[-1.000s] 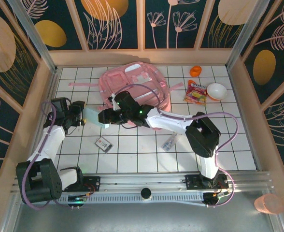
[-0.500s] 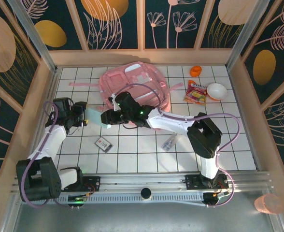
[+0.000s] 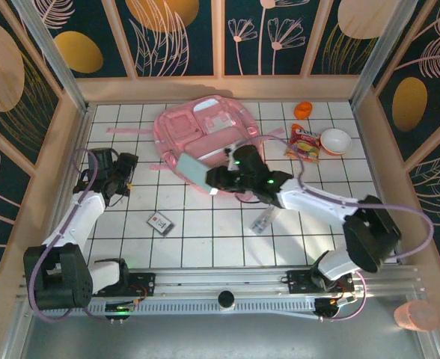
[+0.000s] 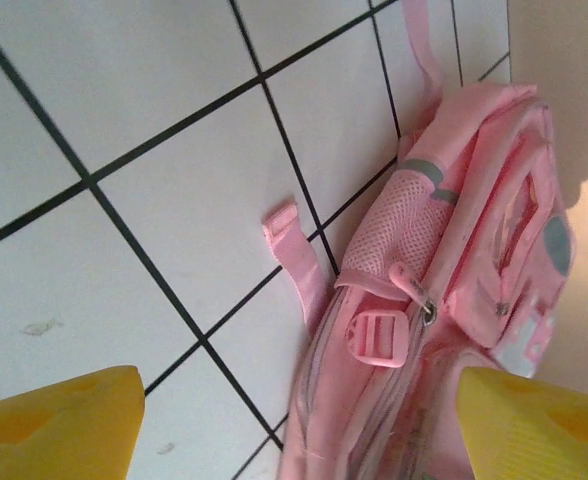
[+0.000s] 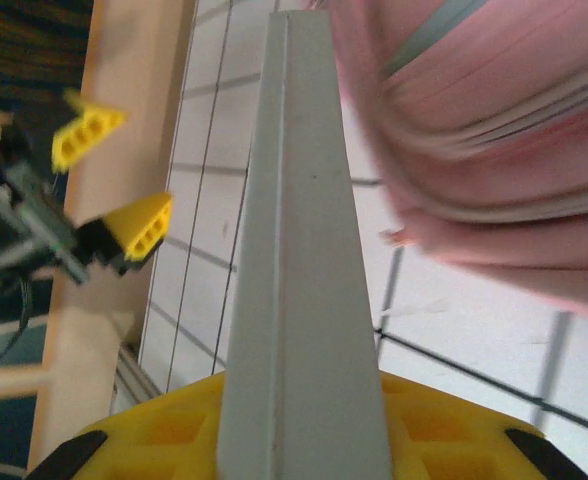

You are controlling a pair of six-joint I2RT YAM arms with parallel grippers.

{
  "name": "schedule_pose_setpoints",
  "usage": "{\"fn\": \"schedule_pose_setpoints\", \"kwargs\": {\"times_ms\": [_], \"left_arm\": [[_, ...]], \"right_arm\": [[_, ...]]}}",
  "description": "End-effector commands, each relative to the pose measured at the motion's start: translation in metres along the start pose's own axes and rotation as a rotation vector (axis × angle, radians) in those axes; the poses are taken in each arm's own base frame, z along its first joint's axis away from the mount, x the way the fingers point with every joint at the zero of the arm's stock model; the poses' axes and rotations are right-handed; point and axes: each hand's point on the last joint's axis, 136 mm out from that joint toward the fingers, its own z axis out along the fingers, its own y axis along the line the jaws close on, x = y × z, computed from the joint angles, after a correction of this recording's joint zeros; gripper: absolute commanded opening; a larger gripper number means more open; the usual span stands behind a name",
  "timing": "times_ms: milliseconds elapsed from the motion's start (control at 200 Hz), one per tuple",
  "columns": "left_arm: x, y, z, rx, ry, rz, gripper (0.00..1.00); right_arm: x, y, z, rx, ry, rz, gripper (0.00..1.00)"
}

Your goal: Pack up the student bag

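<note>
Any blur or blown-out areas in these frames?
Right wrist: the large pale pink backpack is smeared by blur, while the pale grey flat box in the right gripper looks fairly sharp. Left wrist: backpack crisp, bright glare toward the right edge. Top external: sharp, evenly lit.

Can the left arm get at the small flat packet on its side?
Probably yes: the left gripper is open and empty, and the small packet lies alone on bare tiles close by, nothing between them.

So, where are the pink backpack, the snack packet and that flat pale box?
student bag [image 3: 196,131], overhead view, its front panel.
snack packet [image 3: 304,143], overhead view, its printed front.
pale flat box [image 3: 193,169], overhead view, its broad top face.
</note>
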Motion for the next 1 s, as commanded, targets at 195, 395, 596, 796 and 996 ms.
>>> {"fn": "schedule_pose_setpoints", "kwargs": {"times_ms": [195,395,596,796,996], "left_arm": [[0.033,-0.063,0.004,0.027,-0.112,0.614,0.81],[0.091,-0.110,0.017,0.145,-0.129,1.035,0.81],[0.175,-0.135,0.027,0.402,-0.006,1.548,0.80],[0.231,-0.137,0.049,0.539,0.071,1.937,0.84],[0.241,-0.143,0.084,0.495,0.065,2.042,0.89]], "right_arm": [[-0.063,-0.047,-0.104,-0.066,-0.244,0.115,0.19],[-0.079,-0.089,-0.168,-0.049,-0.374,0.203,0.19],[-0.071,-0.112,-0.198,0.010,-0.428,0.242,0.19],[-0.061,-0.119,-0.196,0.024,-0.419,0.269,0.19],[-0.057,-0.120,-0.198,0.032,-0.424,0.273,0.19]]}}
